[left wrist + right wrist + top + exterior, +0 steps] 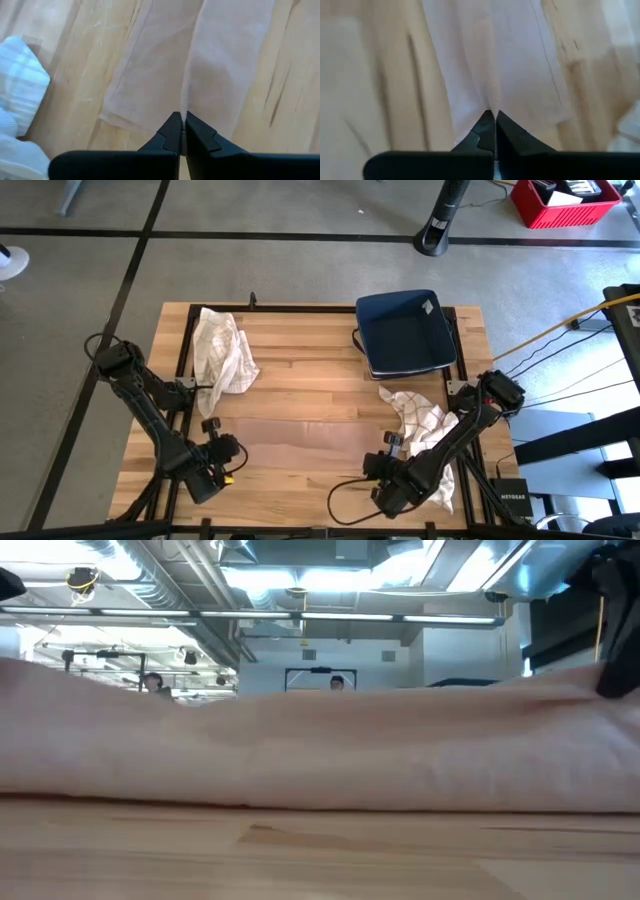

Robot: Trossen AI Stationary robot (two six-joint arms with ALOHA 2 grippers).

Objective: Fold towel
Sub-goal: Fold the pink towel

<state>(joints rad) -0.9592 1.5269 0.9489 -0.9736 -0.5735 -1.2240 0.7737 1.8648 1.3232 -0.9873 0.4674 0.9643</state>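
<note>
Towel (300,438), pale and thin, near edge held up off worktop, each side pinched by closed fingers: left gripper (182,131), right gripper (495,129). Probably lifting step for first fold; next, raising both ends evenly, carrying toward far side. Beyond, two crumpled cloths and blue tray.

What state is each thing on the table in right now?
pink towel: mid-table, near edge lifted and pinched at both corners.
left gripper: shut on pink towel.
right gripper: shut on pink towel.
left checked towel: crumpled, unfolded, lying loose.
right checked towel: crumpled, unfolded, partly under the right arm.
blue tray: lying at the far side of the table.
</note>
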